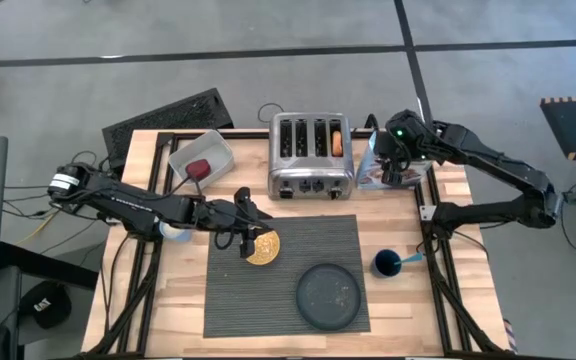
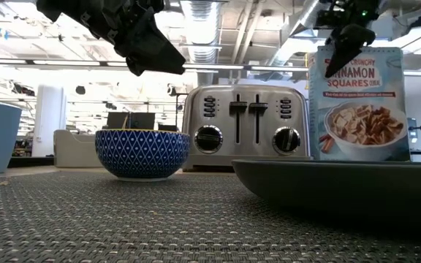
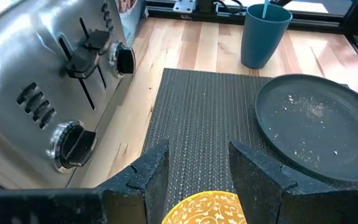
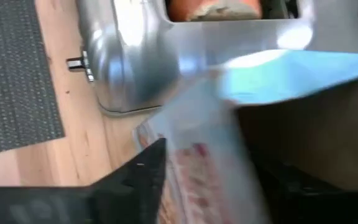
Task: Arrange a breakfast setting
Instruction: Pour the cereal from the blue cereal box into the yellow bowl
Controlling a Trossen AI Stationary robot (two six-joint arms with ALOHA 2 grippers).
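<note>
the small yellow bowl [image 1: 263, 247] looks rigid, light and glossy, best taken by its rim, where the left gripper [image 1: 245, 236] hangs with fingers apart; the right gripper [image 1: 400, 172] is still closing on the cereal box [image 1: 380, 170].

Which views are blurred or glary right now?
Right wrist view: heavy motion blur on the cereal box by the right gripper. Low view: bright ceiling lights behind, foreground placemat soft. Left wrist view: sharp, with reflections on the toaster. High view: evenly lit.
</note>
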